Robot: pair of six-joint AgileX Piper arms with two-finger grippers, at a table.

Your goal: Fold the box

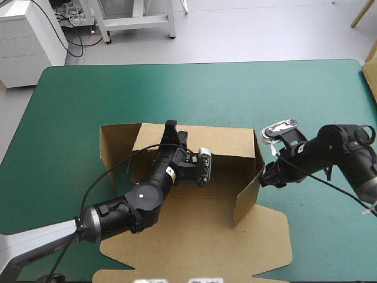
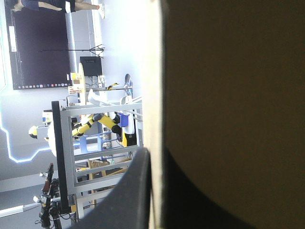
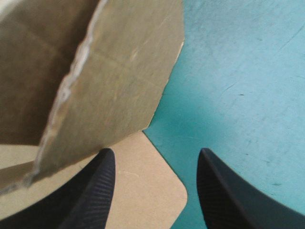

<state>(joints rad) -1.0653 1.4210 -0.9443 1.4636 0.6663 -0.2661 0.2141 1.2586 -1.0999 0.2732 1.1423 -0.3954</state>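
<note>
Box (image 1: 200, 227) at centre of table (image 1: 294, 94), toward front edge; back & R walls up. L gripper (image 1: 171, 128) pinches back wall's top rim. R gripper (image 1: 270, 175), fingers spread, sits just outside R wall, prob. the nearer arm for it.

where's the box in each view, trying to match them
High view: the box sits mid-table, back and right walls up, left hand on the back wall, right hand by the right one.
Left wrist view: dark board beside a pale cut edge, clamped in the hand.
Right wrist view: raised wall ahead of the open hand, flat flap under it.
Shared landmark: the raised right wall, in high and right wrist views.
</note>
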